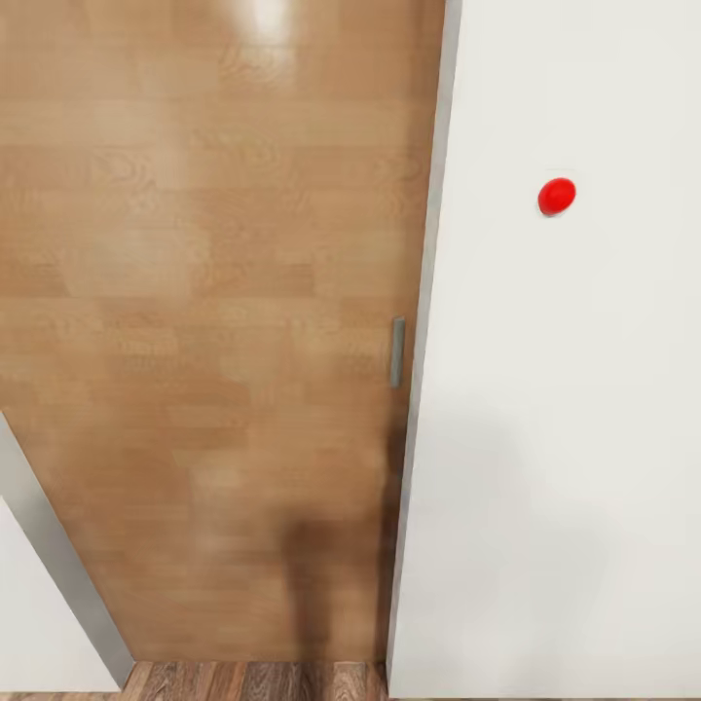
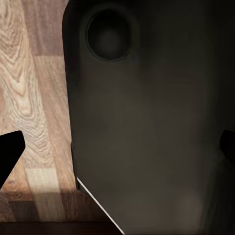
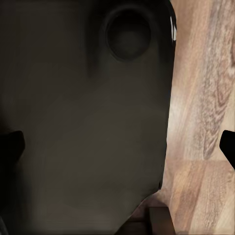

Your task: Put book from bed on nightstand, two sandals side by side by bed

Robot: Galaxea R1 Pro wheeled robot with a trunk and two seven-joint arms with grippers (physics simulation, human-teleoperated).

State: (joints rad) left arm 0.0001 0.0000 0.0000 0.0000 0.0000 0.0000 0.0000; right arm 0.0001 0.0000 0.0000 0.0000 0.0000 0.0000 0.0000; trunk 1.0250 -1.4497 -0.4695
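Left gripper [image 2: 117, 147]: black fingertips at opposite frame edges, spread wide, holding nothing. Right gripper [image 3: 117, 144]: likewise wide apart and empty. Both hang before a dark matte robot body panel [image 2: 156, 122] over wood-plank floor [image 2: 29, 98]. Head view: glossy wooden door [image 1: 214, 292] with slim grey handle [image 1: 397, 351], white wall [image 1: 565, 438], round red button [image 1: 556, 196]. No task items visible.

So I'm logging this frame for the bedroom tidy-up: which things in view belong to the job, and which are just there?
Job things: none in view.

Just there: wooden door with grey handle; white wall; red knob; wood floor.
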